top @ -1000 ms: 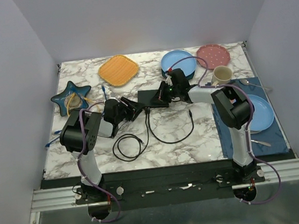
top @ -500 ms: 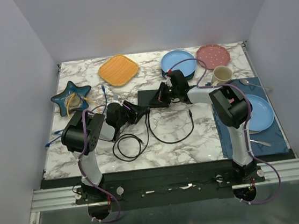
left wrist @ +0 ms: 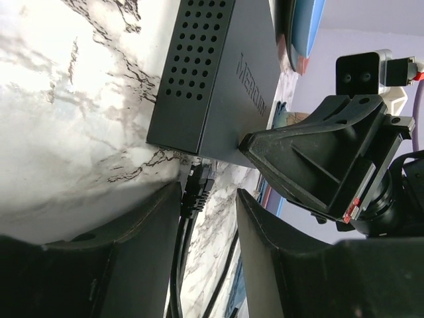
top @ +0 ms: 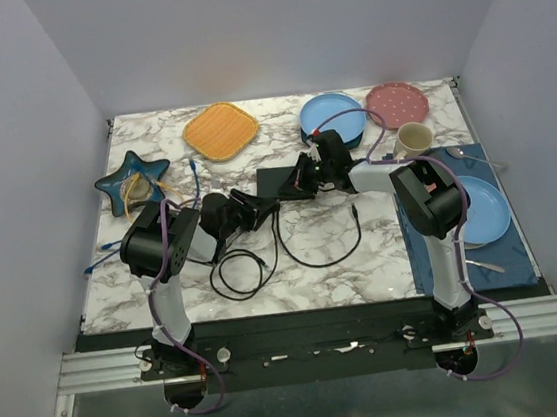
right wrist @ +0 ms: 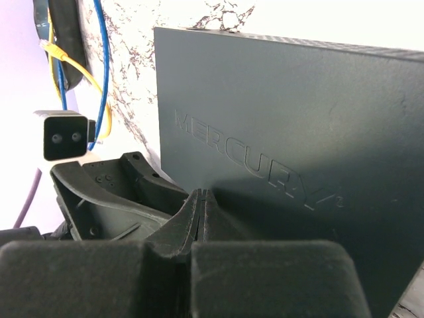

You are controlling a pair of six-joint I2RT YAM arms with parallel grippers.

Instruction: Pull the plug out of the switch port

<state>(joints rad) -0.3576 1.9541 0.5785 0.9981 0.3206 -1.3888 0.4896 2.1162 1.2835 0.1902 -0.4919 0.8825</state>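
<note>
The switch point(top: 283, 181) is a flat black box in the middle of the table, its vented side showing in the left wrist view point(left wrist: 212, 73). A black plug point(left wrist: 195, 189) sits in a port on its near edge, and its cable point(top: 313, 250) loops over the table. My left gripper point(left wrist: 209, 199) is open around the plug, which lies against one finger point(left wrist: 146, 232), with a gap to the other. In the top view the left gripper point(top: 258, 209) is at the switch's near-left corner. My right gripper point(right wrist: 202, 195) is shut, its tips resting on the switch's lid point(right wrist: 298, 119).
An orange plate point(top: 220, 131), a blue plate point(top: 334, 117), a pink plate point(top: 396, 103) and a cup point(top: 413, 139) stand behind the switch. At the left is a star dish point(top: 132, 180) with cables. The dark blue mat point(top: 434, 251) at the right carries another blue plate point(top: 485, 207). A black cable coil point(top: 238, 273) lies near the front.
My left gripper has moved right up to the switch's near edge, and its jaws have narrowed around the plug. The right arm has stayed put.
</note>
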